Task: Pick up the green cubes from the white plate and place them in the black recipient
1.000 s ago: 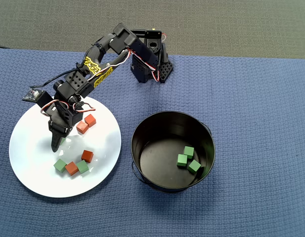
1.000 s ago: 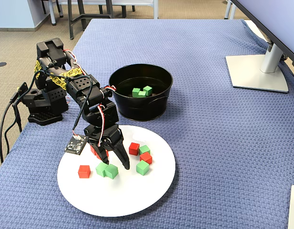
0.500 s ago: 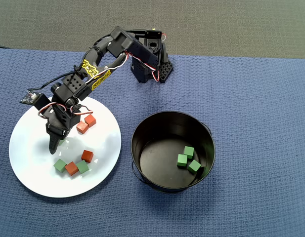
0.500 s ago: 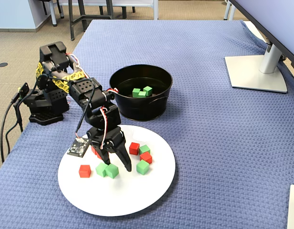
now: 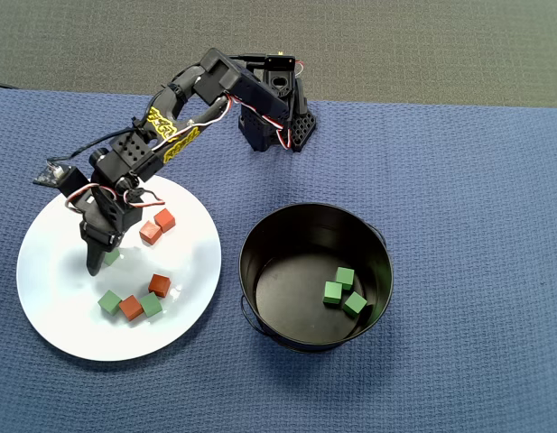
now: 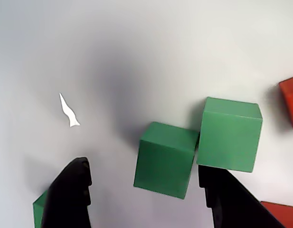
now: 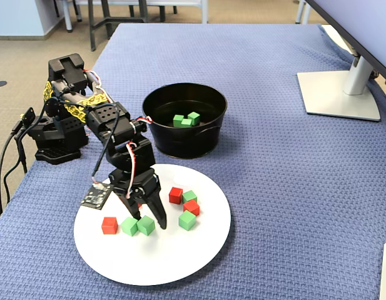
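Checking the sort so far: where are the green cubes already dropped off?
In the overhead view, three green cubes lie clustered on the floor of the black pot, right of centre, to the right of the white plate.

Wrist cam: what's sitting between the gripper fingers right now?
In the wrist view, one green cube sits between the open gripper's fingers; a second green cube touches it, just ahead of the right finger.

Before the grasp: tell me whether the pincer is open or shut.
Open. In the wrist view the pincer has its two black fingers apart, a green cube between them on the white plate.
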Action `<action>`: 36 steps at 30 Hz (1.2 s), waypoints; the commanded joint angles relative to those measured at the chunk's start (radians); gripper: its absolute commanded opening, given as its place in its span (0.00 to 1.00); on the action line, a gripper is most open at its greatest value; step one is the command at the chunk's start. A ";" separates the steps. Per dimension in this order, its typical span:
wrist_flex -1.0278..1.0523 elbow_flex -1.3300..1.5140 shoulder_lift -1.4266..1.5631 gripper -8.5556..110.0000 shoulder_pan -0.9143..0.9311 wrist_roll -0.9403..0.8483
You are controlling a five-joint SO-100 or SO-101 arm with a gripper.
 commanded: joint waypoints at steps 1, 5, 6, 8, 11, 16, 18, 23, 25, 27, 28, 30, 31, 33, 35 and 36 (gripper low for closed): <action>0.009 -0.021 0.054 0.23 0.012 -0.014; 0.008 -0.025 0.051 0.23 0.012 -0.014; 0.008 -0.025 0.049 0.23 0.012 -0.014; 0.006 -0.025 0.049 0.23 0.012 -0.015; 0.003 -0.034 0.038 0.22 0.012 -0.015; 0.014 -0.066 0.014 0.19 0.012 -0.017; 0.017 -0.066 0.014 0.19 0.011 -0.017; 0.014 -0.071 0.006 0.11 0.011 -0.014; 0.012 -0.080 0.000 0.08 0.011 -0.009; 0.012 -0.086 -0.003 0.07 0.012 -0.008; 0.012 -0.089 -0.003 0.07 0.012 -0.008; 0.012 -0.089 -0.003 0.07 0.012 -0.008; 0.014 -0.087 0.002 0.07 0.014 -0.005; 0.025 -0.087 0.026 0.07 0.015 0.000; 0.038 -0.086 0.078 0.07 0.015 0.014; 0.048 -0.083 0.114 0.07 0.011 0.023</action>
